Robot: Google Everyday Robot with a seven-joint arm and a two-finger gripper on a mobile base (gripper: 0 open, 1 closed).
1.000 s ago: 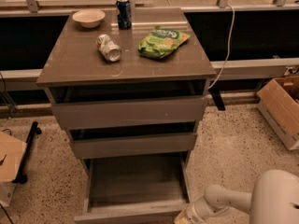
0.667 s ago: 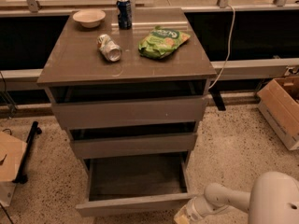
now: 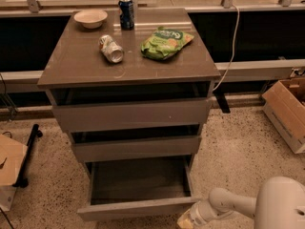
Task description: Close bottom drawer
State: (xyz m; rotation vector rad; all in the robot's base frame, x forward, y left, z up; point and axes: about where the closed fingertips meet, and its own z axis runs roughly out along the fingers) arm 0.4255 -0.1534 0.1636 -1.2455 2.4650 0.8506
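Bottom drawer (image 3: 138,191) stands pulled well out of the cabinet (image 3: 81,63), lowest of three. My gripper (image 3: 189,218) sits low, just beside its front's right corner (open or closed, I cannot tell). Pushing so far off-centre could skew and jam it; a hard shove might roll the tipped can (image 3: 111,48) above.

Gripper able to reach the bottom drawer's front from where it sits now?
Probably yes. The gripper is low at the right end of the pulled-out bottom drawer, right by its front panel, with nothing visible between them.
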